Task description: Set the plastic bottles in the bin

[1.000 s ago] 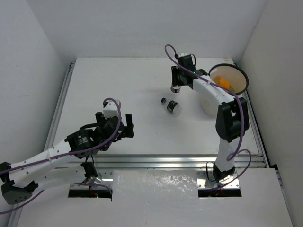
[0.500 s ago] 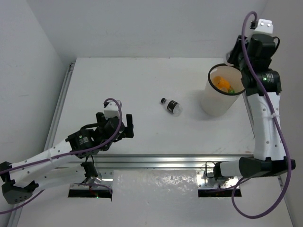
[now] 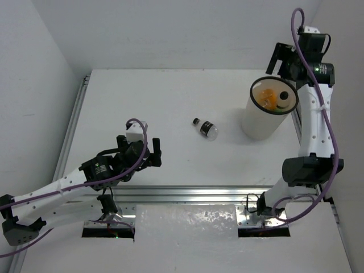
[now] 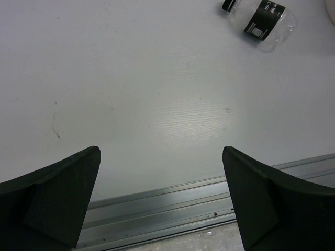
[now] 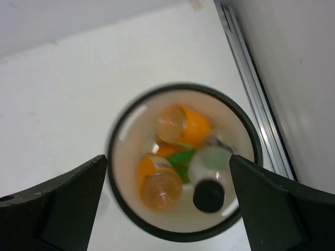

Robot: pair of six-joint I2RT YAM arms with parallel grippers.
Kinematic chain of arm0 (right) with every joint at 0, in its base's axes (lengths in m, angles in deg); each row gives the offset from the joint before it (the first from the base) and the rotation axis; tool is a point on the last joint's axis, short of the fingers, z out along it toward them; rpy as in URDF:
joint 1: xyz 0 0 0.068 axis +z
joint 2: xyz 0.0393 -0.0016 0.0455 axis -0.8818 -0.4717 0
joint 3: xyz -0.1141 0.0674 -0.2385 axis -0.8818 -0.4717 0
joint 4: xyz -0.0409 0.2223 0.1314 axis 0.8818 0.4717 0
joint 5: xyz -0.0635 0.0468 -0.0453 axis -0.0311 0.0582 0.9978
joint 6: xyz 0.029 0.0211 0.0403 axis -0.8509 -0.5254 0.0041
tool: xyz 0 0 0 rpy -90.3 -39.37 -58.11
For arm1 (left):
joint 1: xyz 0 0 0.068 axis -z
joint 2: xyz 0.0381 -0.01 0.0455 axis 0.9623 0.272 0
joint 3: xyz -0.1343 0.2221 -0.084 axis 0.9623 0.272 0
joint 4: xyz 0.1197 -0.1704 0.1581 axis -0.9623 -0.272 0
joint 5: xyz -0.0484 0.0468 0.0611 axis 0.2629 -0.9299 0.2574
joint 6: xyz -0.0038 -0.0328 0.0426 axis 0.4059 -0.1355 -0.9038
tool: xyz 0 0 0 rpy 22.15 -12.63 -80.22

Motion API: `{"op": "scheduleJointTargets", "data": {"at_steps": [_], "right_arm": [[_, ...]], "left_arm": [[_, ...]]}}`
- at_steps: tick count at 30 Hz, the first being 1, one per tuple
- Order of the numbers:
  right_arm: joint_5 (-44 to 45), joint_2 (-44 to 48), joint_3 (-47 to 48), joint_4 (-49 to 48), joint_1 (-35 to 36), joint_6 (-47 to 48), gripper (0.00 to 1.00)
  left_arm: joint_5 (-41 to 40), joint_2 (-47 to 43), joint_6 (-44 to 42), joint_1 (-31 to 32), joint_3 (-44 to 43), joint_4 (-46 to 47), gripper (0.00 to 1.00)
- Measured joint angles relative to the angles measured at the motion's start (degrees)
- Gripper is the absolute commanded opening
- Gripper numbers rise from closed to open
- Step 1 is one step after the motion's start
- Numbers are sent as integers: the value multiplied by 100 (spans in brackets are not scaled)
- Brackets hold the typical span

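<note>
One clear plastic bottle [image 3: 206,129] with a black cap and dark label lies on its side mid-table; the left wrist view shows it [image 4: 263,22] far ahead of the fingers. My left gripper [image 3: 152,152] [image 4: 161,151] hovers open and empty over the table's near edge. The cream bin [image 3: 256,122] with a black rim [image 5: 178,236] stands at the right. My right gripper [image 3: 282,58] [image 5: 167,159] hangs open right above it, holding nothing. Inside lie two orange bottles [image 5: 158,183] [image 5: 186,123], a green one [image 5: 181,160] and a clear black-capped one [image 5: 209,193].
A metal rail [image 4: 172,201] runs along the table's near edge below my left gripper. Another rail [image 5: 251,78] lines the right edge beside the bin. White walls close in the table at the left, back and right.
My right arm swung from mid-table up over the bin, then its jaws opened. A black-capped clear bottle now lies in the bin. The left arm has stayed still.
</note>
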Motion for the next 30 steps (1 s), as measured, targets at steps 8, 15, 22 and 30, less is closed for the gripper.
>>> {"op": "scheduleJointTargets", "data": {"at_steps": [8,15,22,30], "right_arm": [[-422,1082,-778,-984,2138,450,99],[-859,944,-2726,-1545,3322,1073,99],[-682,-1034,-2903,-1685,3766,1515,98],[13,-2385,-2743,-2151,3744,1888,79]], "left_arm": [[13,11,-24,0,0,31,100],[-2,9,-22,0,0,33,100],[-20,9,-20,-2,0,33,100],[-28,9,-20,-4,0,33,100]]}}
